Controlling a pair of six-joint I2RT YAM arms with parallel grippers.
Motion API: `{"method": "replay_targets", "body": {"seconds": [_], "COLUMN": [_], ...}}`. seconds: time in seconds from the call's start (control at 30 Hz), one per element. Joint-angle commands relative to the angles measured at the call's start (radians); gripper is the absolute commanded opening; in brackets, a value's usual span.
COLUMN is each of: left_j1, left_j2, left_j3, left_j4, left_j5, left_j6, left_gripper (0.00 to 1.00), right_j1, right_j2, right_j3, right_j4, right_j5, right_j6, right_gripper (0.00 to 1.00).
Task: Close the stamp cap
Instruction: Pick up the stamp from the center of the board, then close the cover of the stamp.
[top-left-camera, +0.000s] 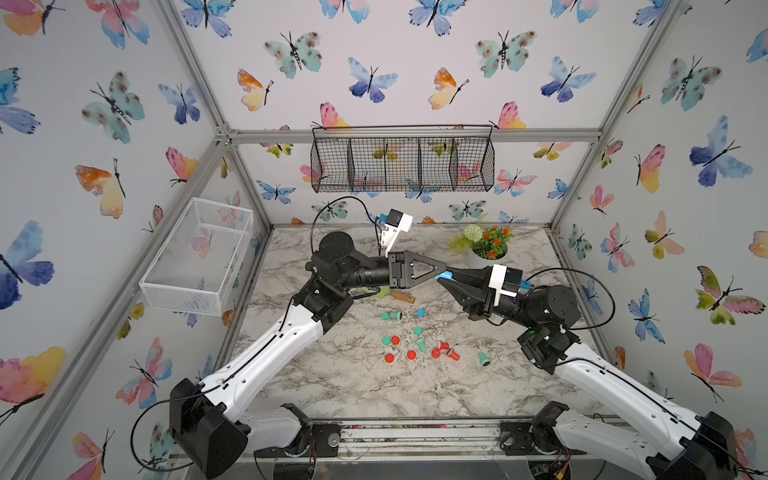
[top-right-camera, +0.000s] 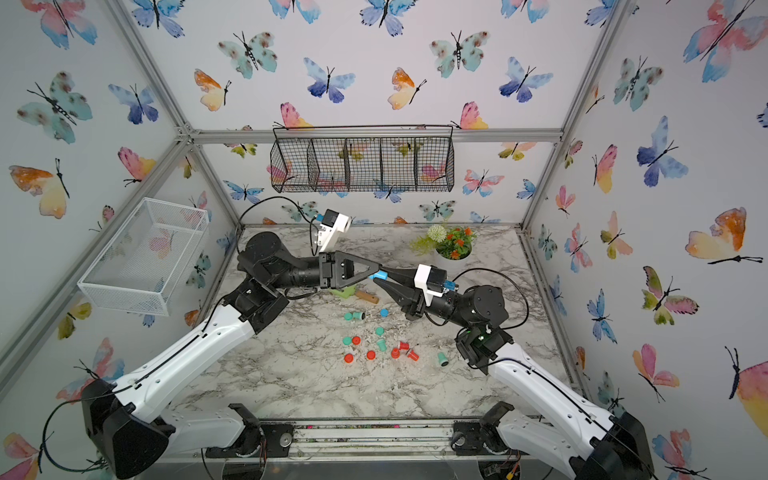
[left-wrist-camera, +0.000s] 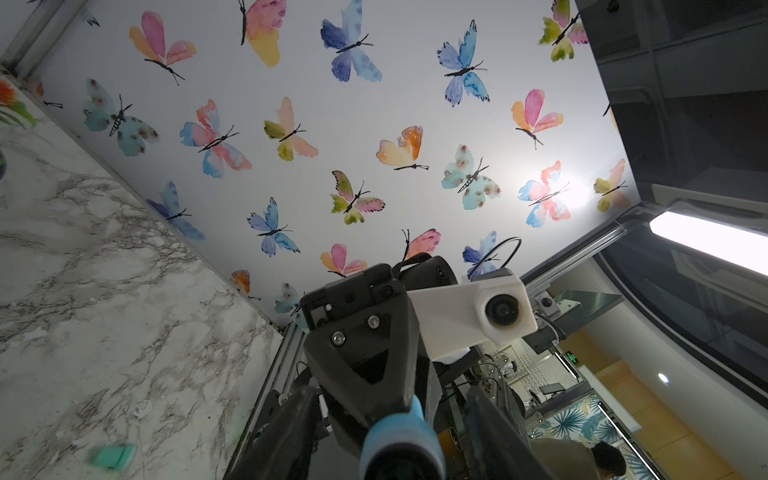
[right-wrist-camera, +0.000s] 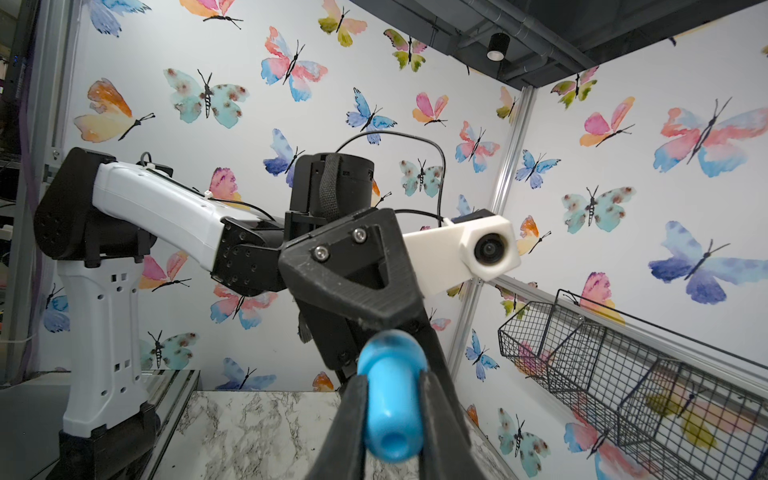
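Stamp (top-left-camera: 444, 275), blue and stubby, shows in both top views only as a short bit, its ends hidden by the meeting fingertips. The right wrist view shows it best: a narrow barrel with a round hole facing the camera and a wider rounded head at the far end. The right fingers (right-wrist-camera: 345, 424) are clamped on the barrel from both sides. In the left wrist view its near end is dark, blurred and cut off by the frame, and the left fingers (left-wrist-camera: 282, 436) stand apart on either side of it, not touching. Whether a cap sits on it I cannot tell. It hangs in open air well above the counter (top-left-camera: 353, 374), with loose red and teal pieces (top-left-camera: 411, 354) scattered below the fingers.
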Motion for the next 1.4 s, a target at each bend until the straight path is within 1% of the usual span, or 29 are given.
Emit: {"method": "replay_targets", "body": {"seconds": [0.0, 0.1, 0.17, 0.27, 0.4, 0.53, 0.63, 0.7, 0.8, 0.9, 1.0, 1.13, 1.27, 1.37], "left_j1": [0.061, 0.133, 0.19, 0.28, 0.373, 0.436, 0.483, 0.498, 0.501, 0.504, 0.505, 0.506, 0.509, 0.515], "left_j2": [-0.043, -0.062, -0.073, -0.085, -0.095, -0.093, -0.074, -0.06, -0.039, -0.014, 0.013, 0.038, 0.056, 0.054], "left_j3": [0.047, 0.096, 0.115, 0.108, 0.053, -0.042, -0.093, -0.115, -0.138, -0.166, -0.212, -0.274, -0.271, -0.273], "left_j4": [-0.173, -0.367, -0.487, -0.613, -0.706, -0.716, -0.713, -0.713, -0.713, -0.707, -0.678, -0.637, -0.635, -0.636], "left_j5": [-0.056, -0.114, -0.156, -0.221, -0.338, -0.476, -0.51, -0.535, -0.584, -0.617, -0.613, -0.613, -0.595, -0.596], "left_j6": [0.138, 0.274, 0.368, 0.47, 0.594, 0.691, 0.727, 0.75, 0.795, 0.816, 0.818, 0.8, 0.796, 0.796], "left_gripper": [0.64, 0.67, 0.68, 0.68, 0.69, 0.68, 0.68, 0.67, 0.67, 0.67, 0.66, 0.66, 0.65, 0.65], "right_j1": [0.004, 0.003, 0.003, 0.003, 0.003, 0.004, 0.003, 0.003, 0.003, 0.003, 0.003, 0.003, 0.003, 0.003], "right_j2": [-0.011, 0.005, 0.03, 0.089, 0.19, 0.293, 0.382, 0.442, 0.538, 0.618, 0.686, 0.768, 0.838, 0.903], "right_j3": [0.034, 0.062, 0.09, 0.149, 0.239, 0.313, 0.378, 0.425, 0.49, 0.528, 0.557, 0.609, 0.65, 0.7], "right_j4": [-0.092, -0.199, -0.276, -0.399, -0.581, -0.748, -0.873, -0.959, -1.067, -1.128, -1.174, -1.239, -1.277, -1.327], "right_j5": [0.033, 0.073, 0.108, 0.135, 0.176, 0.295, 0.335, 0.359, 0.377, 0.379, 0.403, 0.439, 0.448, 0.428], "right_j6": [-0.002, 0.003, 0.032, 0.079, 0.143, 0.212, 0.223, 0.235, 0.252, 0.258, 0.259, 0.251, 0.251, 0.246], "right_gripper": [0.13, 0.09, 0.06, 0.02, 0.01, 0.01, 0.01, 0.01, 0.01, 0.02, 0.04, 0.03, 0.01, 0.01]}}
